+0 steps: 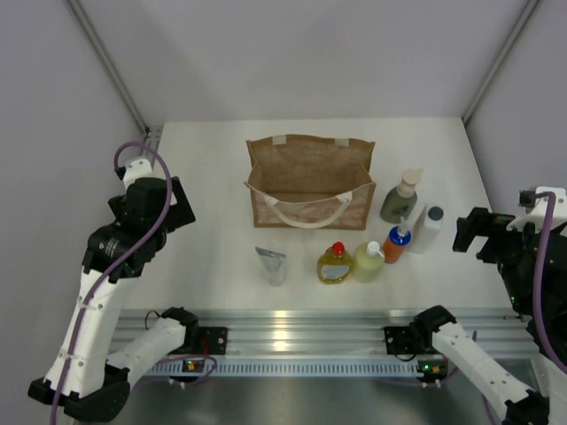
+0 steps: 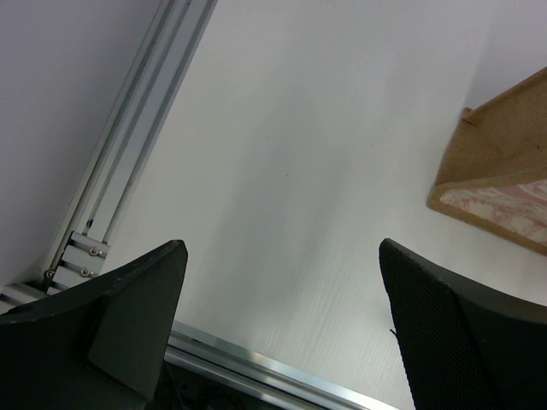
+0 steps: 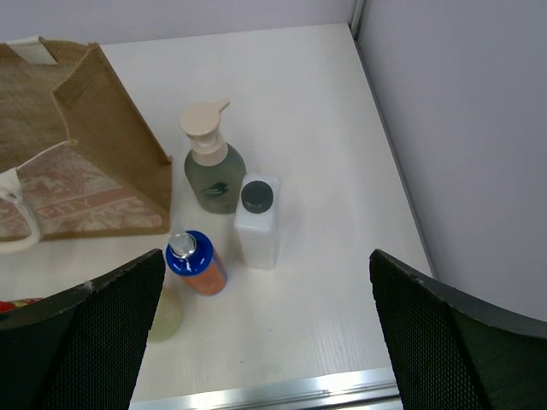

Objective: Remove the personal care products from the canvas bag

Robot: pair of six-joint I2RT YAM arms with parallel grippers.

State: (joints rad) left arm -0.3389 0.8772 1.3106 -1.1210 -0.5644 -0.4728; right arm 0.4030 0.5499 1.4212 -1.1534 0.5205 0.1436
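Products (image 1: pixel 368 261) stand on the tabletop (image 1: pixel 213 230) before the bag (image 1: pixel 310 177), seen from above; probably light, stiff, slick bottles, the tube (image 1: pixel 272 264) soft.

Left wrist: left hand (image 2: pixel 282 256) wide, empty, near the bag.

Right wrist: right hand (image 3: pixel 267 256) wide, empty, right of the pump bottle (image 3: pixel 209 171); take bodies at mid-height.

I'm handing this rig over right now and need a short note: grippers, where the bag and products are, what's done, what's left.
Left gripper: open, empty, left of the canvas bag.
Right gripper: open, empty, right of the bottles.
Canvas bag: upright, mouth open; nothing shows inside from above.
In front of the bag: silvery tube, yellow red-capped bottle, pale-green bottle.
To its right: orange blue-capped bottle, white dark-capped bottle, grey-green pump bottle.
Done: all six products are out.
Left: apparently nothing.
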